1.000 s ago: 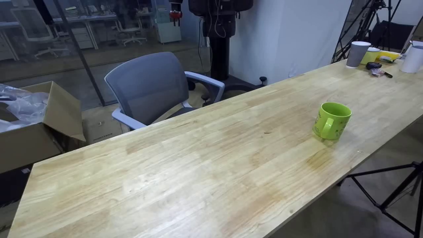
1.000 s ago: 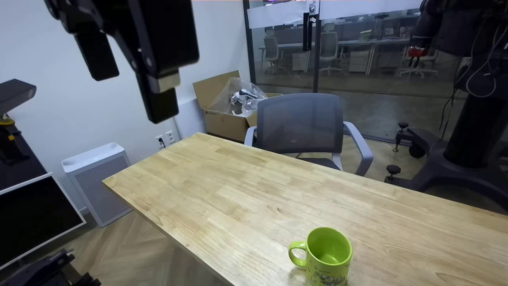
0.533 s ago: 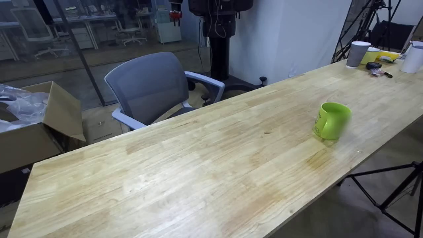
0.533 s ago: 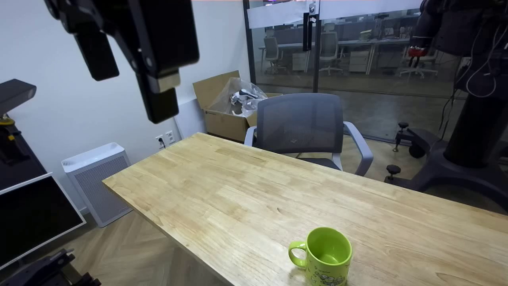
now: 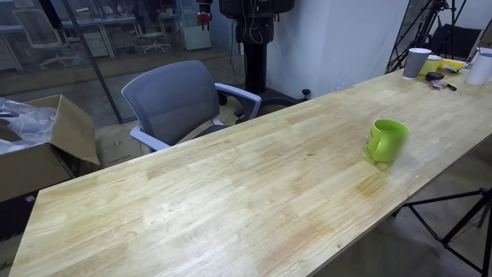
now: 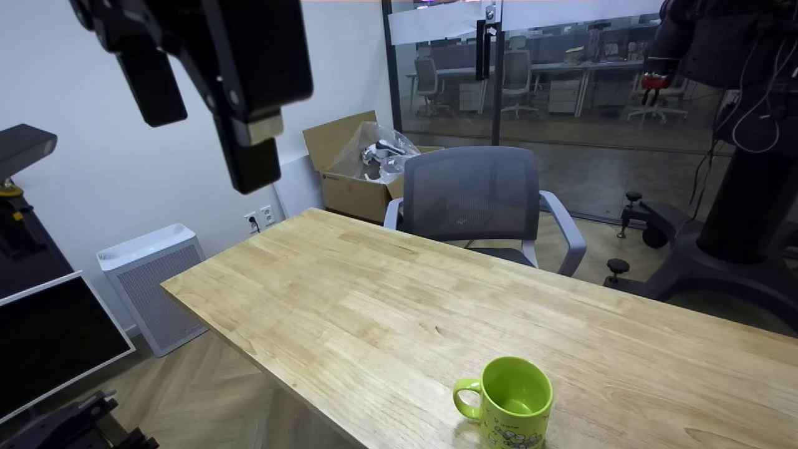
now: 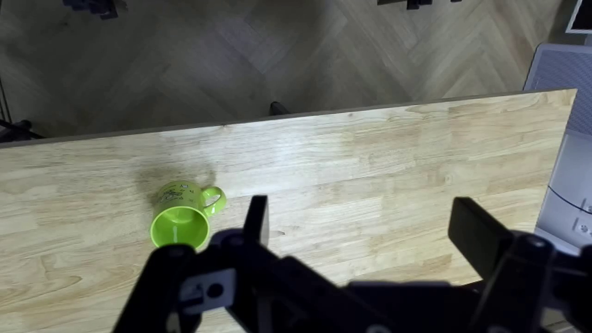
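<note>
Green mug (image 6: 516,405): upright on the wooden table (image 6: 374,312), ungrasped. Above that table: empty gripper (image 7: 360,208) with widely parted jaws. Apparently early on, with no grasp made yet and all handling left.

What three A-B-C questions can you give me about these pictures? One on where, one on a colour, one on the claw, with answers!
1. Where is the mug?
A) On the chair
B) On the table
C) In the box

2. What colour is it?
A) Green
B) Red
C) Blue

3. How is the claw?
A) Shut on the mug
B) Shut, holding nothing
C) Open, holding nothing

1: B, both exterior views show it standing there.
2: A, it is green inside and out.
3: C, the wrist view shows its fingers wide apart, nothing between.
</note>
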Tool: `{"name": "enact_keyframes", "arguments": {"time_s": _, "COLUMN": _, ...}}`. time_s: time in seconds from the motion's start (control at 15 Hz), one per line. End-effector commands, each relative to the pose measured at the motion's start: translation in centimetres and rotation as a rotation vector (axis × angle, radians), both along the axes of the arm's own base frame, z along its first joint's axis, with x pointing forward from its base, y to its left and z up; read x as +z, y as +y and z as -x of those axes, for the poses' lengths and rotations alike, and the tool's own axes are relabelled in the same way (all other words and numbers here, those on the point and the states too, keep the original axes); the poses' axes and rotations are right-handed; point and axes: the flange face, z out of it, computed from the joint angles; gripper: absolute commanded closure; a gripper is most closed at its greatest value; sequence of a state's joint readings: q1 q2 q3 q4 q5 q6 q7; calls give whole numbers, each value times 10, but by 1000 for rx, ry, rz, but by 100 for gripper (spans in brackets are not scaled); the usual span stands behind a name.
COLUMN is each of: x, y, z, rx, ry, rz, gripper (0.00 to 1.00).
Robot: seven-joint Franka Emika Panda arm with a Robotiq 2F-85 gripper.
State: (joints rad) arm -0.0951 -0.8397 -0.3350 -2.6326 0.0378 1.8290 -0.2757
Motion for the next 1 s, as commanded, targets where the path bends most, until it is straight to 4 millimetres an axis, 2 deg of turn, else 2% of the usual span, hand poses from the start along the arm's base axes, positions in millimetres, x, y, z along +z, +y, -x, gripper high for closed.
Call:
{"name": "enact_keyframes", "arguments": {"time_s": 0.0, "x": 0, "y": 0, "z": 0, "rx": 0, "ry": 1, "rz": 0, "gripper": 0}}
{"name": "enact_keyframes", "arguments": {"time_s": 0.27, "x": -3, "y": -1, "z": -3, "rx": -3, "ry": -3, "rz": 13, "gripper": 0}}
{"name": "enact_keyframes", "arguments": {"time_s": 0.53, "x": -15, "y": -7, "z": -13, "rx": -10, "ry": -43, "rz": 89, "gripper": 0}}
{"name": "enact_keyframes", "arguments": {"time_s": 0.93, "x": -58, "y": -19, "z": -30, "rx": 11, "ry": -7, "rz": 114, "gripper": 0}}
